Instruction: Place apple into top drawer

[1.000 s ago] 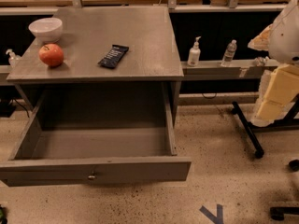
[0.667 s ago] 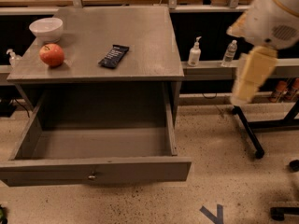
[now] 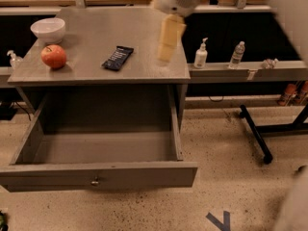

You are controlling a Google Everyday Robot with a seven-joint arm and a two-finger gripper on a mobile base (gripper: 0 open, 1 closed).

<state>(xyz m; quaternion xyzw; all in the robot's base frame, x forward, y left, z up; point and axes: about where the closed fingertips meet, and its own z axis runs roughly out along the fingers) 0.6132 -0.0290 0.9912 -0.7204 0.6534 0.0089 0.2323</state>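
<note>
The red-orange apple (image 3: pixel 54 56) sits on the left side of the grey tabletop (image 3: pixel 144 57), in front of a white bowl (image 3: pixel 48 30). The top drawer (image 3: pixel 103 150) is pulled wide open below the tabletop and is empty inside; its front panel carries a small metal knob (image 3: pixel 95 181). My gripper (image 3: pixel 168 42) hangs blurred over the right part of the tabletop, far right of the apple, with nothing seen in it.
A dark snack bar (image 3: pixel 118 57) lies mid-table. A pump bottle (image 3: pixel 200 55) and a water bottle (image 3: pixel 237 55) stand on a ledge to the right. A black stand foot (image 3: pixel 255 134) lies on the speckled floor at right.
My arm has swung from the far right leftwards, from beside the table to over its right part. The apple, bowl, snack bar and drawer have not moved.
</note>
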